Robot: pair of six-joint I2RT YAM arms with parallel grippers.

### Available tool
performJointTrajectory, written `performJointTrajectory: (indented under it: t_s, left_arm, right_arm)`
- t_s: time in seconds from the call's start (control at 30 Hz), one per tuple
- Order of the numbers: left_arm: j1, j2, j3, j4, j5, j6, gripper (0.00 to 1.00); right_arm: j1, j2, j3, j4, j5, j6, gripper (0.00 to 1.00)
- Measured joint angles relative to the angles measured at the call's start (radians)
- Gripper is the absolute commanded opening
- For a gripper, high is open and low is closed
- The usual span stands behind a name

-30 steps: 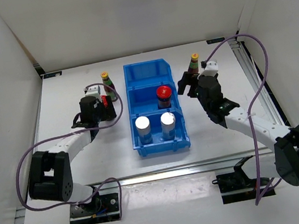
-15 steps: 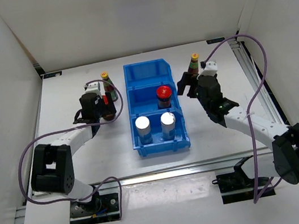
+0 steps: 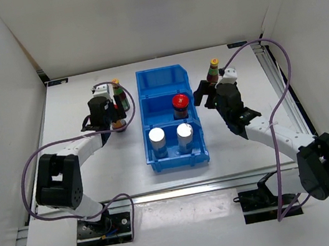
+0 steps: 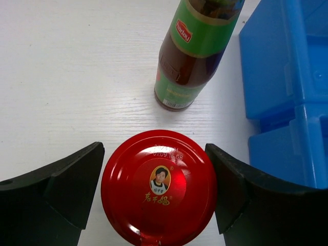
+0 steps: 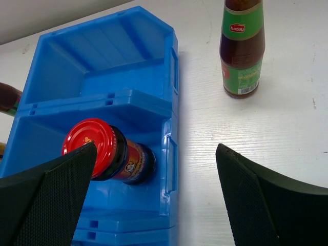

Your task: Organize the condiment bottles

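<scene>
My left gripper is open and straddles a dark jar with a red lid that stands on the table left of the blue bin. The fingers sit close on both sides of the lid. A slim green-necked bottle stands just beyond that jar; its yellow cap shows in the top view. My right gripper is open and empty at the bin's right wall. The second red-lidded jar stands in the bin's middle compartment. Two white silver-capped bottles stand in the front compartment. The second slim bottle stands right of the bin.
The bin's back compartment holds nothing. White walls close in the table on the left, back and right. A metal rail runs along the right edge. Purple cables loop from both arms.
My left gripper has moved away from the base toward the slim bottle and now has the red-lidded jar between its fingers. My right gripper has hardly moved.
</scene>
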Motion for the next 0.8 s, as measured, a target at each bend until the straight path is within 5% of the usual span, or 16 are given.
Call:
performJointTrajectory:
  t_s: [0.2,0.8]
  left_arm:
    - [0.000,0.009,0.003,0.009,0.005,0.004,0.67]
    - [0.000,-0.101,0.000,-0.148,0.031,0.026,0.40]
  right_arm:
    - [-0.007,0.000,0.000,0.000,-0.003,0.001,1.00]
    - [-0.019,0.011,0.000,0.000,-0.011,0.018,1.00]
